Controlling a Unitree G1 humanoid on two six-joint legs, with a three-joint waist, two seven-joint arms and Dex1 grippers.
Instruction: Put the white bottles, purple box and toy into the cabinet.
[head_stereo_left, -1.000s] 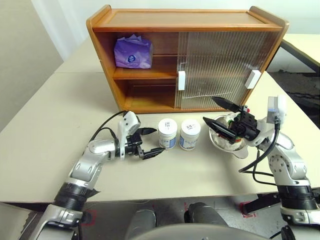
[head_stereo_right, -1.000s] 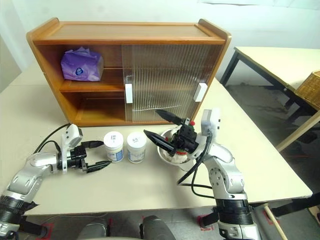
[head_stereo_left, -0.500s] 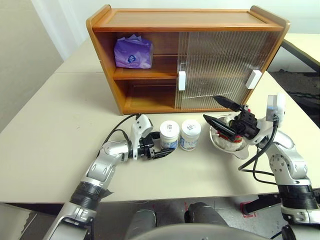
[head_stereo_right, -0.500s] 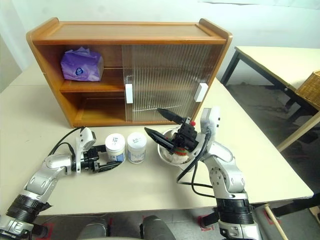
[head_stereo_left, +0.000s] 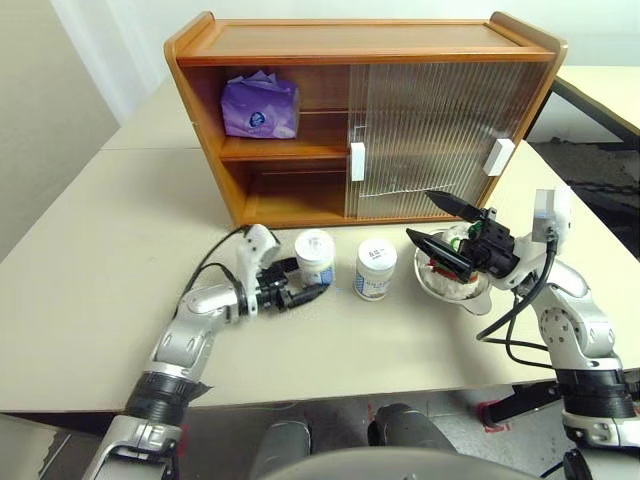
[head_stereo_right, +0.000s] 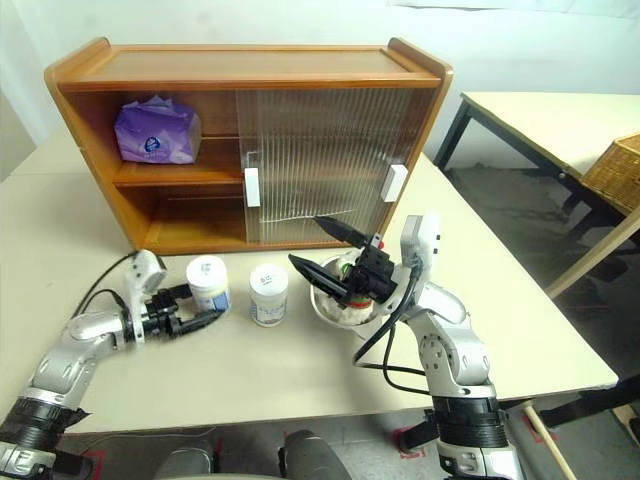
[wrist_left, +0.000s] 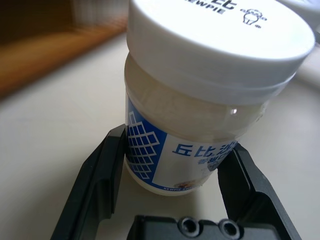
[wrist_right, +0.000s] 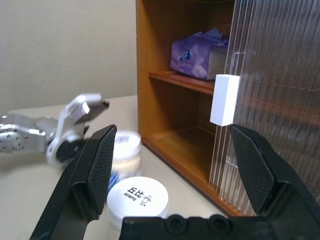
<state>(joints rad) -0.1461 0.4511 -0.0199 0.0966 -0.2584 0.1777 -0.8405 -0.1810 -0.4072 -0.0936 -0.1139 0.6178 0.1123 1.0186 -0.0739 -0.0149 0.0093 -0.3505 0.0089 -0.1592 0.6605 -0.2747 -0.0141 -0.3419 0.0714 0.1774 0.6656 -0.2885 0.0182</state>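
Left wrist view: white-lidded, blue-labelled white bottle

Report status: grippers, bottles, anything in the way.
Left gripper shut on near bottle; right gripper open above bowl. Second bottle on table. Purple box shelved. Cabinet's left side open.

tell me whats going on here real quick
The robot is loading a cabinet. Its left pincer is shut on one white bottle in front of the open lower shelf. The other bottle stands on the table. The purple box sits on the upper shelf. The right pincer hangs open over a bowl.
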